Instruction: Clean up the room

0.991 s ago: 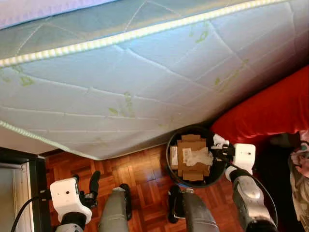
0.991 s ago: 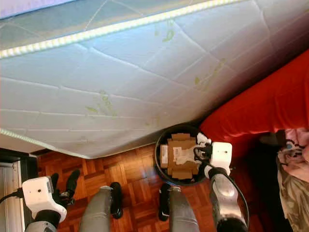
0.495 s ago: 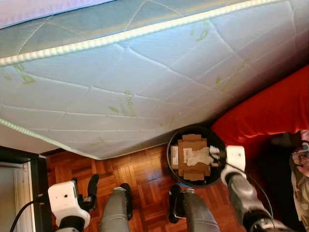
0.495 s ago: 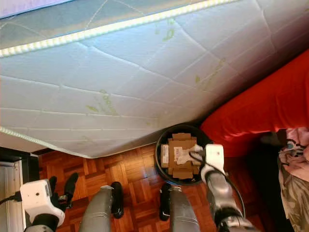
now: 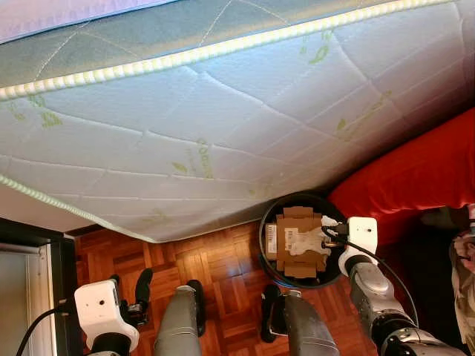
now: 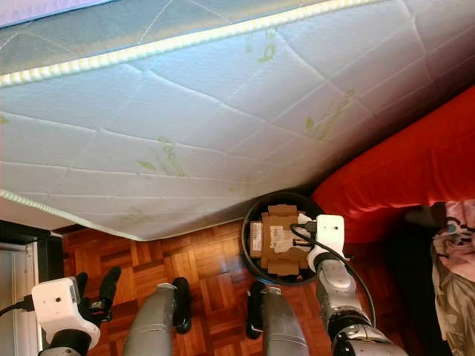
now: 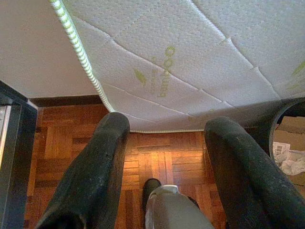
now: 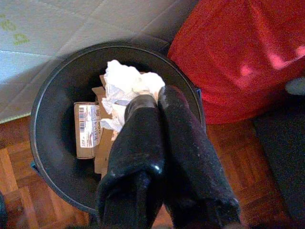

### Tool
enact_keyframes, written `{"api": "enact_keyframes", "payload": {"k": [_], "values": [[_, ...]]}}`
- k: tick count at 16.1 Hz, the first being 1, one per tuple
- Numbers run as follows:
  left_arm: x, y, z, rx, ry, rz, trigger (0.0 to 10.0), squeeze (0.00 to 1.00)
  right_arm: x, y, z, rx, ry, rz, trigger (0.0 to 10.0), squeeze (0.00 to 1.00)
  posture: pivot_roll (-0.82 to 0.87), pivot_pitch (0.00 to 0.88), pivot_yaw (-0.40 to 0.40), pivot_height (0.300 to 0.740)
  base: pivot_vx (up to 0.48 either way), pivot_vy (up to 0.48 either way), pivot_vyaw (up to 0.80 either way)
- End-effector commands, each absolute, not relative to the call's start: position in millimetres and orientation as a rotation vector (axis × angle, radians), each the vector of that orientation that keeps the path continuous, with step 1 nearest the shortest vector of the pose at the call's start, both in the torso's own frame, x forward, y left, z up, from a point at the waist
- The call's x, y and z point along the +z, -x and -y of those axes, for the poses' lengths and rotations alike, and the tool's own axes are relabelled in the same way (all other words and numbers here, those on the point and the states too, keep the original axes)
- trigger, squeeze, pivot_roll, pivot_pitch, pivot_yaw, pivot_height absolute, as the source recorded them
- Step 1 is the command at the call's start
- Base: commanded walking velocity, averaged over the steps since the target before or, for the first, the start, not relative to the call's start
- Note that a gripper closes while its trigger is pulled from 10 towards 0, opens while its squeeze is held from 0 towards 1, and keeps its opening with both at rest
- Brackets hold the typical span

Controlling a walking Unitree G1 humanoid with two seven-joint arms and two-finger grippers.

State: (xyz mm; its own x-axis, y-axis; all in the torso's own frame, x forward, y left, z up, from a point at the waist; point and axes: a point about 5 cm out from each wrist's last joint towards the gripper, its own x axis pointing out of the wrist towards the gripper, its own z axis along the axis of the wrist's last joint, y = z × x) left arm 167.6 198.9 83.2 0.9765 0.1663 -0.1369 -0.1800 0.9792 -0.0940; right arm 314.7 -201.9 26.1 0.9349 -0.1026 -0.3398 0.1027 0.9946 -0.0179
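Since a second ago the right gripper [image 8: 151, 102] has dipped over the round black plastic bin [image 5: 268, 256], jaws clenched on a crumpled white paper wad [image 8: 125, 85] above flattened brown cardboard pieces [image 5: 297, 222]. The wad seems not yet dropped; releasing remains. The left gripper [image 7: 167, 143] hangs released over the parquet floor [image 5: 215, 259] beside the white quilted mattress [image 5: 223, 111].

Room count: one of most things, two end effectors

One mattress [image 5: 223, 111] across the upper frame, one red cover [image 5: 415, 170] at right, one black bin [image 8: 52, 143] at lower centre holding one white crumpled paper [image 8: 126, 86] and several cardboard pieces [image 5: 297, 256], number unclear; one left end effector [image 5: 137, 293], one right end effector [image 5: 326, 230].
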Motion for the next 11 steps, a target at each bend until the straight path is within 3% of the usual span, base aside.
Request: {"api": "enact_keyframes", "payload": {"k": [1, 2, 11], "values": [[77.6, -158.4, -201.8, 0.198, 0.103, -0.171, 10.0, 0.0, 9.0, -299.9, 204.1, -0.121, -0.024, -0.415, 10.0, 0.84, 0.23, 0.528, -0.032, 0.672, 0.0, 0.0, 0.0], [77.5, -158.3, -202.1, 0.198, 0.102, -0.172, 10.0, 0.0, 7.9, -299.3, 202.6, -0.112, -0.03, -0.421, 10.0, 0.96, 0.23, 0.528, -0.032, 0.672, 0.0, 0.0, 0.0], [76.3, -158.1, -201.4, 0.199, 0.104, -0.177, 10.0, 0.0, 2.1, -296.3, 192.9, -0.043, -0.044, -0.457, 10.0, 0.96, 0.23, 0.53, -0.038, 0.672, 0.0, 0.0, 0.0]]}}
